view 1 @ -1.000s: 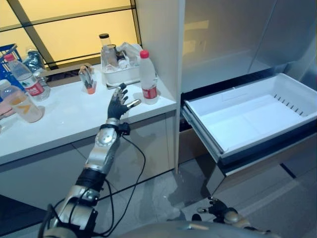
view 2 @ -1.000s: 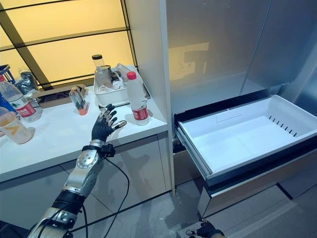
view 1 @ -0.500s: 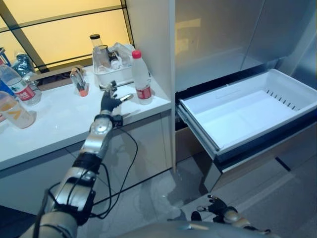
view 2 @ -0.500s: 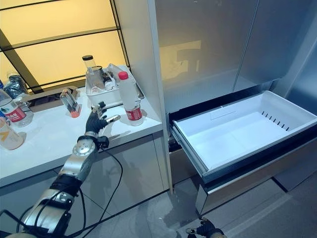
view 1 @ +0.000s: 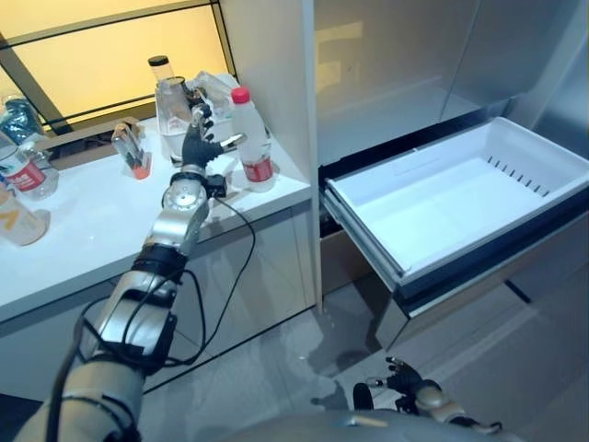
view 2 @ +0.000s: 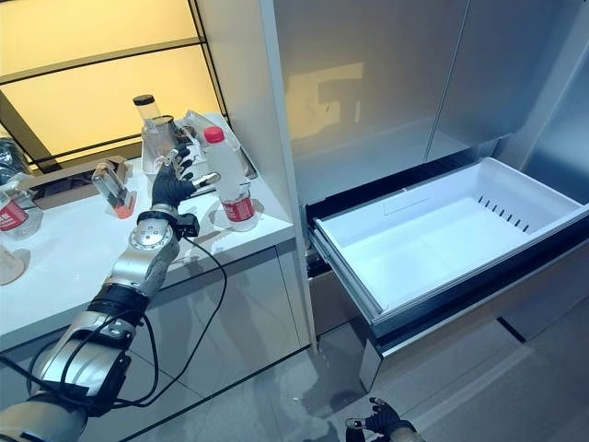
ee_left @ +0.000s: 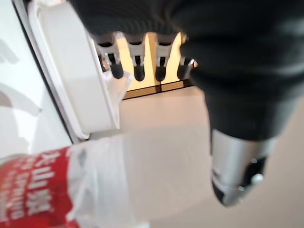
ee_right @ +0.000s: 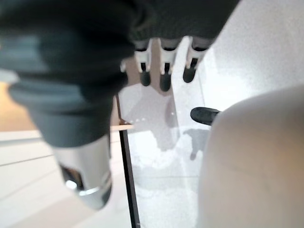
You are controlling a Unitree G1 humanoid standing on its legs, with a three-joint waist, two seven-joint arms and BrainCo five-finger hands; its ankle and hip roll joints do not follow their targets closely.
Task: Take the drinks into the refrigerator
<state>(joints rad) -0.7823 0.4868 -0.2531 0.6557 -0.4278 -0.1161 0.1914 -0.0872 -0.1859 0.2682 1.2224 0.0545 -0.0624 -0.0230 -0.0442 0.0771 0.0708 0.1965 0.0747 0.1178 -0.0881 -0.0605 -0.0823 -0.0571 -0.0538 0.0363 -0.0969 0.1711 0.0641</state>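
since the earlier frames the left hand (view 1: pixel 196 145) has been carried forward over the bench (view 1: pixel 83 235) and is now held just beside the red-capped bottle (view 1: pixel 250 138), on the side away from the refrigerator. its fingers (ee_left: pixel 137 65) are spread and straight, with the thumb (ee_left: pixel 237 171) pointed towards the bottle's clear body; nothing is gripped. in the left wrist view the bottle's red label is seen close under the hand, and whether it is touched cannot be told. just behind the bottle a white tray (view 2: pixel 162 147) of clutter is set. further from the bottle, more drink bottles (view 1: pixel 20 168) are stood at the bench's far end. on the bottle's other side the refrigerator drawer (view 1: pixel 460 198) is pulled out. the right hand (view 1: pixel 411 385) is hung low near the floor with relaxed fingers.
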